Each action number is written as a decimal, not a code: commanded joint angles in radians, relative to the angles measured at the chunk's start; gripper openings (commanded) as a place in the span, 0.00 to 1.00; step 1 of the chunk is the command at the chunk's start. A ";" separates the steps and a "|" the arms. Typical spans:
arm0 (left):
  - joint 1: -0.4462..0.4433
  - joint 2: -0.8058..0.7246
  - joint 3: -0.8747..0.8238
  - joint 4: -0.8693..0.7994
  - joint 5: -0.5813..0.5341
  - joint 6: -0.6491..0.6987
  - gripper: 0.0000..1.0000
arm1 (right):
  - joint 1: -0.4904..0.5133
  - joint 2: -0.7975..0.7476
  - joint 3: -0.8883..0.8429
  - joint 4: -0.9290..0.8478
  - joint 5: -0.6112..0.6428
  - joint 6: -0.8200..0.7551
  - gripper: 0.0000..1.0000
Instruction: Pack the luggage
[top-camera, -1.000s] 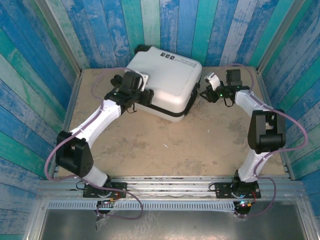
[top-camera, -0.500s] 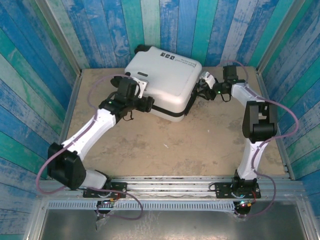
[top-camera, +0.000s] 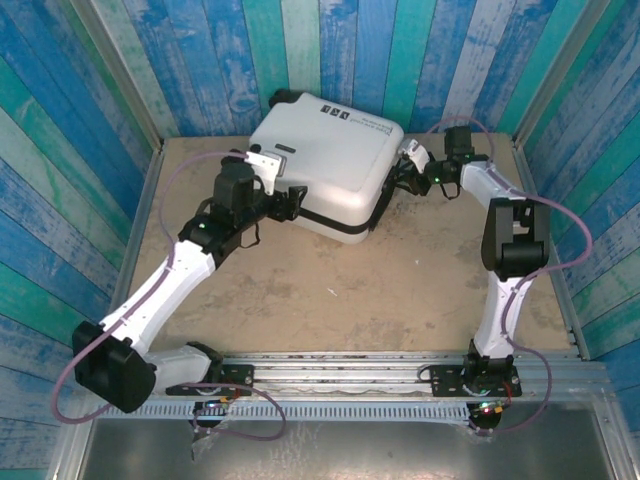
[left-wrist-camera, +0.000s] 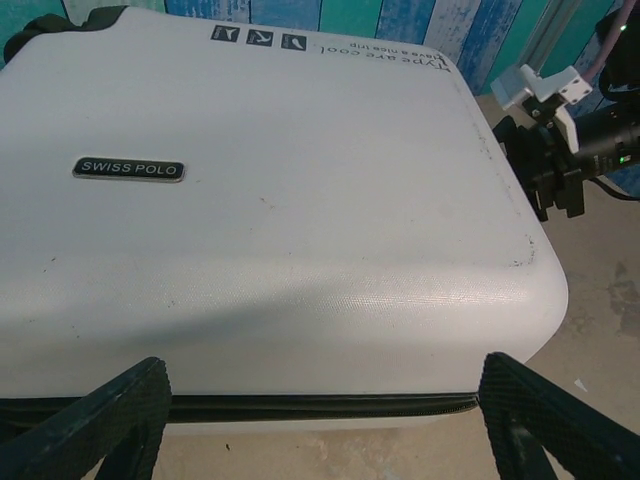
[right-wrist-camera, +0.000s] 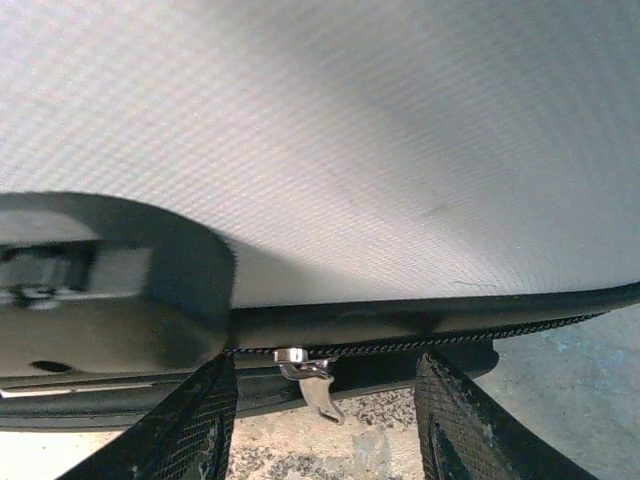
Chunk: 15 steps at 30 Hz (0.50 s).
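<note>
**White hard-shell suitcase (top-camera: 325, 165) lying closed at the far side of the table (top-camera: 330, 290)**

The suitcase is lying flat, turned at a slant to the table's edges and sitting near the back wall. Its broad white shell is facing up, carrying a small black "SWISS POLO" badge (left-wrist-camera: 128, 169) and a row of black labels (top-camera: 333, 113) beside printed text. A black zipper band (left-wrist-camera: 320, 405) is running around its side, shut, with a metal zipper pull (right-wrist-camera: 310, 380) hanging from it. A black corner piece (top-camera: 283, 99) is showing at its far left corner.
</note>
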<state>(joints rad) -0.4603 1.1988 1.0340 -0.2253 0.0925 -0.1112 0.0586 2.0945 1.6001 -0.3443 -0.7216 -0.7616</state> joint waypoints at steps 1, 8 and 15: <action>-0.003 -0.058 -0.024 0.063 0.017 -0.008 0.83 | 0.012 0.041 0.036 -0.016 -0.002 0.011 0.47; -0.004 -0.134 -0.073 0.123 0.012 0.000 0.82 | 0.035 0.060 0.077 -0.025 0.072 0.070 0.16; -0.007 -0.250 -0.179 0.249 0.102 0.068 0.79 | 0.029 0.051 0.110 0.023 0.254 0.299 0.00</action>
<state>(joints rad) -0.4606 1.0130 0.8913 -0.0700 0.1349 -0.0902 0.0879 2.1384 1.6707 -0.3714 -0.5854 -0.5854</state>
